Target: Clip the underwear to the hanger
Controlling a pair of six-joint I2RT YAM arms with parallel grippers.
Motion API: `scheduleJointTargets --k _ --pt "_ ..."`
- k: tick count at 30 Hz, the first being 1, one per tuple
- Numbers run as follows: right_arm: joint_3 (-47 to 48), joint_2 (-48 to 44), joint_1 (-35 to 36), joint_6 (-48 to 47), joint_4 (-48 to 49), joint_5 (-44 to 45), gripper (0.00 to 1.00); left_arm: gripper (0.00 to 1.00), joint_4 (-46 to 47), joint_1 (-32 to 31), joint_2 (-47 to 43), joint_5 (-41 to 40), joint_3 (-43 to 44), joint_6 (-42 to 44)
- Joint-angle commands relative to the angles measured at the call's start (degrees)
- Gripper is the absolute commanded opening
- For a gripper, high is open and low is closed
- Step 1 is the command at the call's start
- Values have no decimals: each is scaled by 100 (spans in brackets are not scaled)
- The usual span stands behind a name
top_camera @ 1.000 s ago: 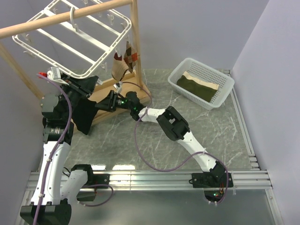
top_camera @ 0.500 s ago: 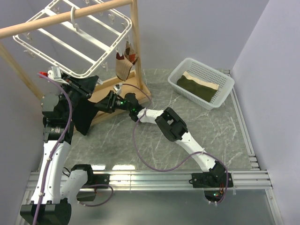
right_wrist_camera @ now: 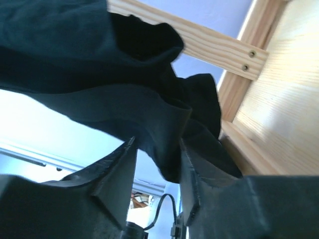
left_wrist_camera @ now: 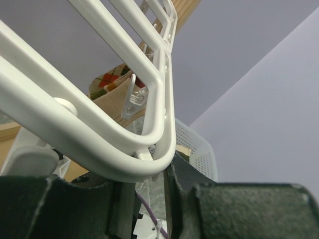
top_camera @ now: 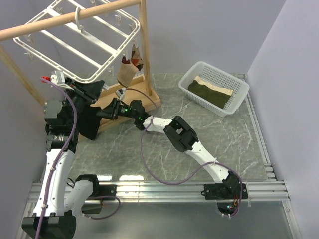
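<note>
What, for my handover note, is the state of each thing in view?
underwear, hanging from the left tool, a fold inside the right tool.
hanger, hooked on the wooden pole, tilted.
left tool, shut on the underwear at the hanger's corner.
right tool, closing on the fold.
brown patterned garment, dangling from the hanger.
basket, holding a folded olive-and-tan cloth.

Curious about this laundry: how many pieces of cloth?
3: black underwear by the left arm, brown patterned piece under the hanger, olive cloth in the basket; more may be hidden.
</note>
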Motion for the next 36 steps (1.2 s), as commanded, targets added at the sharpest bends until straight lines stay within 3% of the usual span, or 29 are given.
scheduleJointTargets --k 1,2,3,5,11,15,20,23,31,36 --pt "179 16 -45 -170 414 -103 33 0 189 63 61 -30 6 31" --pt "109 -88 -89 -187 501 -112 25 0 198 63 79 -30 -3 14" --pt "-101 -176 -106 -266 546 -147 11 0 198 63 88 -21 -12 -4" --pt "-391 -483 -159 -380 712 -261 0 0 189 90 105 -21 -21 -57" --pt "-2008 -1705 -370 -1276 644 -673 0 0 57 142 88 -12 102 31" --pt "-2799 -2760 -370 -2925 -313 -973 0 0 31 160 79 6 181 31" --pt "-3038 -3375 -370 -3947 -1420 -772 0 0 5 169 44 -38 181 -30" --pt "-3152 -3665 -388 -4326 -1755 -745 0 0 -40 177 53 -21 181 -31" --pt "-3627 -4448 -449 -6355 -2372 -1148 0 0 -75 186 53 41 164 -4" --pt "-3417 -4677 -484 -7762 -2863 -1334 0 0 -128 195 35 84 190 31"
